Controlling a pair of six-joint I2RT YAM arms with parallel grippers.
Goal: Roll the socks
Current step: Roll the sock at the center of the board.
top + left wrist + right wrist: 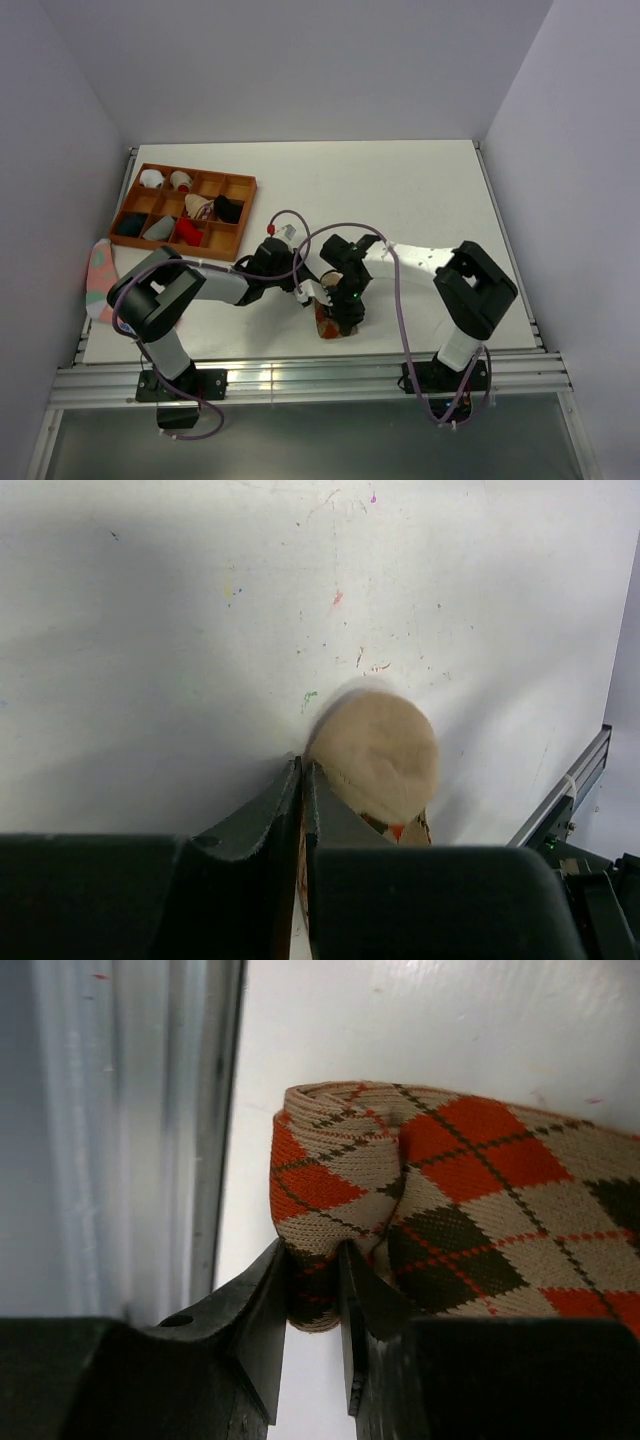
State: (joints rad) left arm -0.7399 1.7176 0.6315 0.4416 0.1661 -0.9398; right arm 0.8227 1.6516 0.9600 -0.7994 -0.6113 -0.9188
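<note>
**A:** Layout, big to small?

**B:** White table (420, 200). Wooden tray (200, 172) at far left, compartments partly filled. Pink sock (100, 275) at the table's left edge, outside the tray. Argyle sock (480, 1180) lying on the table near the front rail (300, 375), about mid-width.

**A:** Your pincers?

**B:** My right pincer (312, 1250) is clamped on the folded cuff end. My left pincer (302, 765) is pressed together on a thin sliver of the same sock, tan toe just beside its fingers (250, 820)
</note>
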